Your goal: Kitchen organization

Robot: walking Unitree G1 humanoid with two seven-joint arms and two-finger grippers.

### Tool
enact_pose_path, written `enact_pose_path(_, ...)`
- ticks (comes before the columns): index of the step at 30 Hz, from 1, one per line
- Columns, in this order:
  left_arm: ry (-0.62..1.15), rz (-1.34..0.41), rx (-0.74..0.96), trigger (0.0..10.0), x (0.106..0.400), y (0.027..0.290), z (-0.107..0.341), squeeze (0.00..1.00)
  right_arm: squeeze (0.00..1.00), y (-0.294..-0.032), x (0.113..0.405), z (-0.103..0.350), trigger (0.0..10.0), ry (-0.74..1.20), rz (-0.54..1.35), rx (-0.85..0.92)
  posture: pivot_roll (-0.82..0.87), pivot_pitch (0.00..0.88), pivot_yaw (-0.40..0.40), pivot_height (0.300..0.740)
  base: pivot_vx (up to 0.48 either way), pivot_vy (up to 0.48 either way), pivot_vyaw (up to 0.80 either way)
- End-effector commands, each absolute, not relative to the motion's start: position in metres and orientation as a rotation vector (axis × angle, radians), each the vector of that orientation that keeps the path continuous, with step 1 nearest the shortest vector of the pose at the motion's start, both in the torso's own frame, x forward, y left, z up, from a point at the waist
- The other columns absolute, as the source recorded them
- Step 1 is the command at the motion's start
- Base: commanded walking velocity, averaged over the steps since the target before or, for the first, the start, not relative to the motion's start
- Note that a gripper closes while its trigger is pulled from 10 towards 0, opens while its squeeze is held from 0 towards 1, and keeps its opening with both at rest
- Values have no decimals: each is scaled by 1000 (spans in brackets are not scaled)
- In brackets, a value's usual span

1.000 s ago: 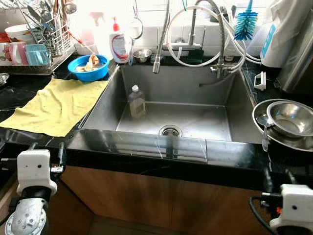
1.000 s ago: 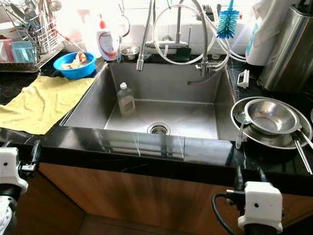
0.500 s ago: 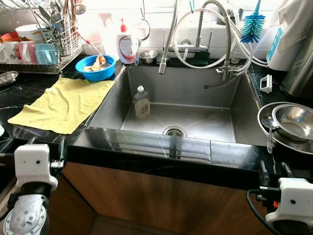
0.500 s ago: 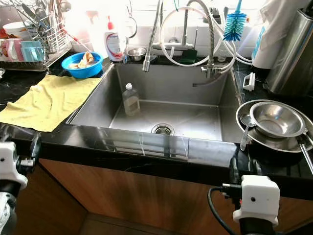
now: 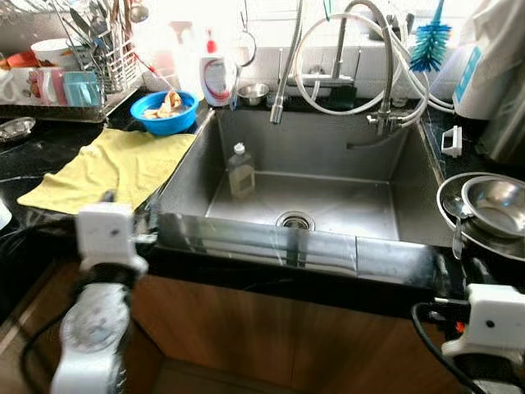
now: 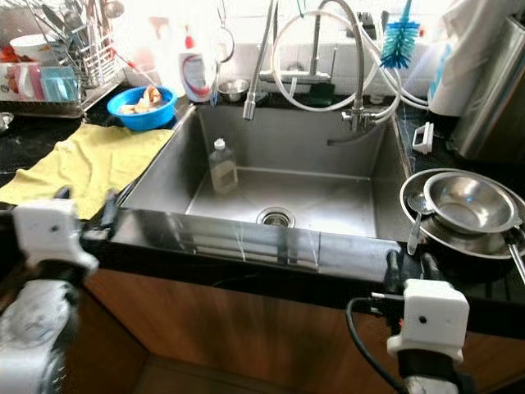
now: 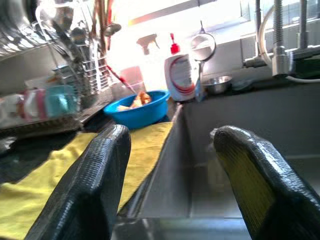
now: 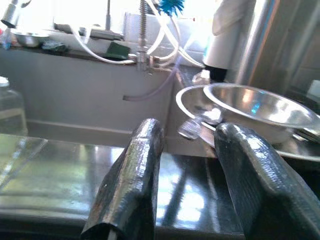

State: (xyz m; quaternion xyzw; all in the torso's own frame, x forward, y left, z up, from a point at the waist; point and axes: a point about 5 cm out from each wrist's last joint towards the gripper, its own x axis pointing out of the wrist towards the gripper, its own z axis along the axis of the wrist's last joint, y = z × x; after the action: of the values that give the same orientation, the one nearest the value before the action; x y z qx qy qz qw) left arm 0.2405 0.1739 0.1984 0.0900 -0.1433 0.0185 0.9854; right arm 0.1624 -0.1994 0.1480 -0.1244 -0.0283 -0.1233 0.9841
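Sink (image 5: pixel 189 176): brushed steel, dull sheen. Counter (image 5: pixel 49 148): glossy black stone. Cloth (image 5: pixel 115 164): yellow, matt, soft. Bowl far left (image 5: pixel 164 115): shiny blue plastic. Bowls right (image 5: pixel 496 205): polished steel. Cabinet front (image 5: pixel 271 336): smooth brown wood.

A yellow cloth (image 5: pixel 115 167) lies flat on the black counter (image 5: pixel 37 152) left of the sink. Behind it, a blue bowl (image 5: pixel 166 112) sits beside a dish rack (image 5: pixel 98 70), and a blue bottle brush (image 5: pixel 430 45) hangs by the hoses.

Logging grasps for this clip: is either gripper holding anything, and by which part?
Nothing is held. The left gripper and right gripper are both open.
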Motion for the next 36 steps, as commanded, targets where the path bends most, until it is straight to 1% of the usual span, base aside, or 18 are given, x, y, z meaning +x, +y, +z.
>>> enact_pose_path(1,-241,-63,89,10000,259,154,188,0,0,-200,168,149,10000,-61,-263,-258,-108,0,65,740,0,0,0)
enact_pose_path(4,-206,-156,69,10000,264,140,180,0,0,-199,170,150,10000,-71,-269,-259,-109,0,66,740,0,0,0)
enact_pose_path(5,-206,-156,69,10000,264,140,180,0,0,-199,170,150,10000,-71,-269,-259,-109,0,66,740,0,0,0)
enact_pose_path(6,-206,-209,65,10000,269,131,177,0,0,-197,171,150,10000,-74,-267,-257,-119,0,73,740,0,0,0)
enact_pose_path(9,-213,-242,72,10000,277,127,176,0,0,-194,172,150,10000,-77,-264,-257,-120,0,74,740,0,0,0)
enact_pose_path(10,-196,-298,70,10000,283,125,177,0,0,-193,173,150,10000,-78,-262,-258,-132,0,78,740,0,0,0)
enact_pose_path(11,-196,-298,70,10000,283,125,177,0,0,-193,173,150,10000,-78,-262,-258,-132,0,78,740,0,0,0)
enact_pose_path(12,-188,-332,55,10000,291,126,184,0,0,-193,174,151,10000,-85,-264,-258,-127,0,80,740,0,0,0)
enact_pose_path(13,-188,-336,52,10000,293,127,185,0,0,-193,174,151,10000,-86,-265,-258,-127,0,80,740,0,0,0)
enact_pose_path(16,-217,-306,58,10000,308,136,186,0,0,-192,178,148,10000,-88,-263,-260,-127,0,87,740,0,0,0)
enact_pose_path(19,-199,-330,93,10000,310,132,172,0,0,-190,182,148,10000,-97,-255,-264,-146,0,91,740,0,0,0)
enact_pose_path(21,-183,-332,84,10000,310,132,166,0,0,-189,183,150,10000,-105,-257,-261,-157,0,94,740,0,0,0)
enact_pose_path(27,-138,-272,75,10000,315,143,149,0,0,-192,186,149,10000,-110,-246,-273,-167,0,81,740,0,0,0)
enact_pose_path(31,-153,-260,81,10000,315,144,147,0,0,-194,187,148,10000,-110,-246,-273,-166,0,77,740,0,0,0)
enact_pose_path(36,-187,-154,78,10000,304,162,147,0,0,-188,189,148,10000,-121,-217,-269,-170,0,63,740,0,0,0)
